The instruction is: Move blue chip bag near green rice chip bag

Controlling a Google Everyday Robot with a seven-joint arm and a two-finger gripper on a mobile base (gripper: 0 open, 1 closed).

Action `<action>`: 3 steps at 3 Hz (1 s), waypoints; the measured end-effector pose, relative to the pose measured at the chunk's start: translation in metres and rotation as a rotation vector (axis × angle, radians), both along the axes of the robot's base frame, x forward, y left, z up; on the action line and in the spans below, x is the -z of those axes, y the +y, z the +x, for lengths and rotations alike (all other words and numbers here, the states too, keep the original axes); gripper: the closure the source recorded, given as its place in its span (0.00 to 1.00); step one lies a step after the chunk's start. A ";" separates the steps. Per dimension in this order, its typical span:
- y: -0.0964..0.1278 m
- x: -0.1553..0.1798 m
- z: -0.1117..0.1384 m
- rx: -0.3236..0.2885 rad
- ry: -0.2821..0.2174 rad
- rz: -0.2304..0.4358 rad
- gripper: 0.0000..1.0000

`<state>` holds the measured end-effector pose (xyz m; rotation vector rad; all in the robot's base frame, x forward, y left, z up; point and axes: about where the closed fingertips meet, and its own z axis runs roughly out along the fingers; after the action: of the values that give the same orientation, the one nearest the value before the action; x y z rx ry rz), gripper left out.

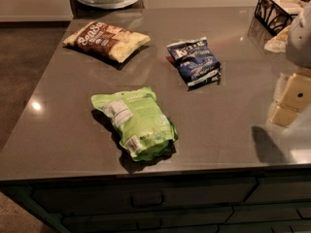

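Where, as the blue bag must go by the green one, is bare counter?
The counter is bare right of the green rice chip bag, below the blue chip bag, up to the hand at the right edge; also to its left. Crowded: far-right corner, by the wire basket.

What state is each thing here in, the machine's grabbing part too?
blue chip bag: lying flat, apart from the other bags, not held.
green rice chip bag: lying flat, nearest the camera.
brown-and-yellow bag: lying flat, far left.
end effector: at the right edge, clear of every bag.
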<state>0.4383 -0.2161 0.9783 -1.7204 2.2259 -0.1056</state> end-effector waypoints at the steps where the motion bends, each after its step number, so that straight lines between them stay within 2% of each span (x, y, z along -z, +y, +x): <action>1: 0.000 0.000 0.000 0.000 0.000 0.000 0.00; 2: 0.002 0.003 0.010 0.024 0.015 0.007 0.00; 3: 0.009 0.014 0.045 0.083 0.014 0.017 0.00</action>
<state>0.4836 -0.2067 0.9640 -1.6247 2.3026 -0.0937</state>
